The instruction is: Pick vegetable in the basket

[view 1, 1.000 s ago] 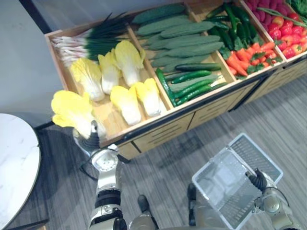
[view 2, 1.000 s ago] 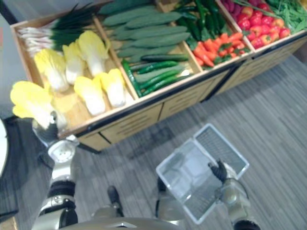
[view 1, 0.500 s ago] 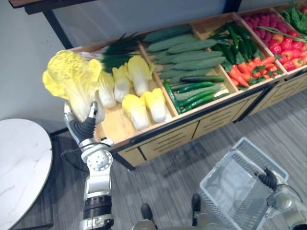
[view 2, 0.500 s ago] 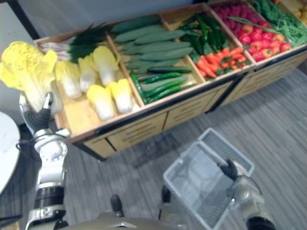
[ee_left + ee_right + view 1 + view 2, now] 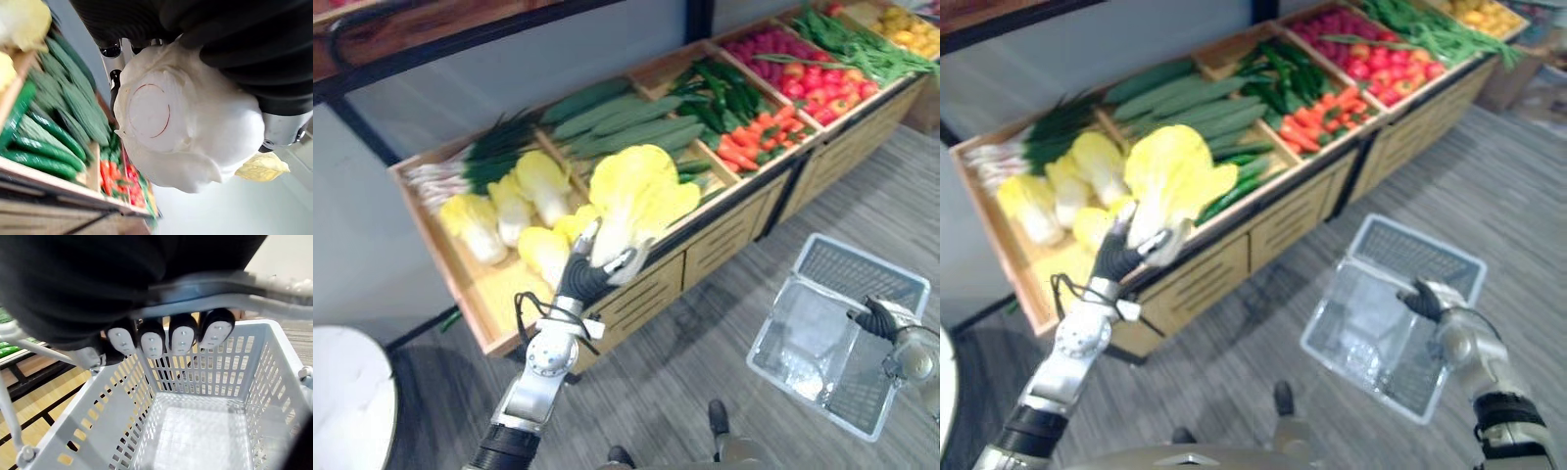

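Yellow cabbage (image 5: pixel 638 196) stands leaves-up in the left hand (image 5: pixel 579 279), whose fingers wrap its white base. The right hand (image 5: pixel 879 319) curls its fingers round the handle (image 5: pixel 220 294) of the grey basket (image 5: pixel 773 323).

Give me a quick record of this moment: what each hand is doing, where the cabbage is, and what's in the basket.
Left hand: shut on the napa cabbage at its white base, yellow leaves up
Cabbage position: held up, off the wooden stand
Right hand: shut on the handle of the basket
Basket: grey, held on the robot's right over the floor, nothing inside
Task stage: cabbage picked, not yet in the basket
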`<state>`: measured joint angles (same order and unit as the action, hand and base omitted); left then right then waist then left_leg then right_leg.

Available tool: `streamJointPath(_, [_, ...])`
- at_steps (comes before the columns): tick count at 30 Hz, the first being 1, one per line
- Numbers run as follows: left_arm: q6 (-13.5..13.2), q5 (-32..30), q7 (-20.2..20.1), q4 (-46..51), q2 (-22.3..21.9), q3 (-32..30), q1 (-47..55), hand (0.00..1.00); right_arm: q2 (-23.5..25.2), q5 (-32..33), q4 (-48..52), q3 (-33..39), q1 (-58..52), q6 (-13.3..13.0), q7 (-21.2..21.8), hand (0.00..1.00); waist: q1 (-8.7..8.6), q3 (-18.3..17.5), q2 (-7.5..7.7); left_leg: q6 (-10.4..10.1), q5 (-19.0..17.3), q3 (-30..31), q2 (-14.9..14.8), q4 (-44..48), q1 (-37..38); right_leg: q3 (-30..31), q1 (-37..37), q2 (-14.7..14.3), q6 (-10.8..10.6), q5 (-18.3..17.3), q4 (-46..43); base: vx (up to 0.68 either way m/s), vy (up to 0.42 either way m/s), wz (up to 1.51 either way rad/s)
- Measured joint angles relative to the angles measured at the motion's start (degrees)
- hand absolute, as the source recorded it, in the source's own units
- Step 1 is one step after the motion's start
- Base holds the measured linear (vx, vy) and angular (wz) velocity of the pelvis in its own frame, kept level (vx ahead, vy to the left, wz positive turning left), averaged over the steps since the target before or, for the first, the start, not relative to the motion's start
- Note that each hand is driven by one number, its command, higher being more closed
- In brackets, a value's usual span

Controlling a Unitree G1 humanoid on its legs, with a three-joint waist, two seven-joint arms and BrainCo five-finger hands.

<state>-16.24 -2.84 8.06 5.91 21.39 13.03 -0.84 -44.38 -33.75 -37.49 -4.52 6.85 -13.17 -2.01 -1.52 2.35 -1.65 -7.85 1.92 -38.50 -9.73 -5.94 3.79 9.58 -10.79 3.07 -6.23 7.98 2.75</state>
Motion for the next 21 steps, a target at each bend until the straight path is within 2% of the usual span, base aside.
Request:
streamJointPath(2, [-0.97, 2.10, -2.32, 0.90, 2.10, 2.88, -0.28, 1.00, -0.15, 0.00, 2.09, -2.16, 0.89, 0.05, 0.36, 1.00, -0.02, -0.15, -0.24, -0.52, -0.55, -2.59, -0.19, 0.01, 1.30, 1.63, -0.04, -0.66, 0.01, 0.10, 0.06, 0.02, -0.038, -0.59])
streamJointPath(4, [-2.14, 3.15, -5.49, 1.32, 6.49, 8.17, -2.17, 1.00, -0.21, 0.00, 6.02, -5.65, 2.60, 0.14, 1.21, 1.00, 0.01, -0.22, -0.22, -1.21, -1.16, -5.82, -0.57, 0.04, 3.06, 3.59, 0.06, -1.67, -0.01, 0.20, -0.01, 0.02, -0.043, -0.61])
streamJointPath(6, [-2.41, 6.04, -8.47, 1.32, 8.39, 12.04, -4.11, 1.00, -0.22, 0.01, 9.02, -8.44, 3.88, -0.02, 1.37, 1.00, 0.08, -0.35, -0.04, -1.76, -1.63, -8.11, -0.87, 0.07, 4.05, 4.93, 0.05, -2.35, 0.35, 0.47, -0.05, 0.01, -0.038, -0.48])
streamJointPath(10, [-2.51, 9.53, -12.13, 1.27, 9.55, 17.80, -7.11, 1.00, -0.23, 0.08, 13.31, -13.78, 7.04, -1.42, 1.45, 1.00, 0.04, -0.42, 0.01, -2.37, -2.75, -11.40, -1.84, 1.89, 5.40, 7.24, -0.11, -3.86, 0.67, 0.90, -0.72, 0.01, -0.025, -0.42])
streamJointPath(13, [-2.69, 11.81, -14.67, 1.35, 11.35, 21.84, -9.41, 1.00, -0.24, 0.08, 14.91, -17.87, 10.78, -2.53, 2.09, 1.00, 0.18, -0.45, -0.05, -3.09, -5.75, -14.71, -4.07, 7.47, 5.34, 9.58, -0.08, -4.89, 0.67, 0.90, -1.13, -0.01, -0.019, -0.39])
streamJointPath(21, [-3.20, 13.77, -17.69, 1.53, 11.56, 28.84, -11.32, 1.00, -2.88, 0.14, 16.57, -21.91, 14.79, -2.26, 2.30, 1.00, 0.01, -0.45, -0.27, -4.01, -9.16, -17.97, -6.20, 12.22, 5.68, 12.69, -0.11, -6.07, 0.67, 0.90, -1.23, -0.06, -0.023, -0.23])
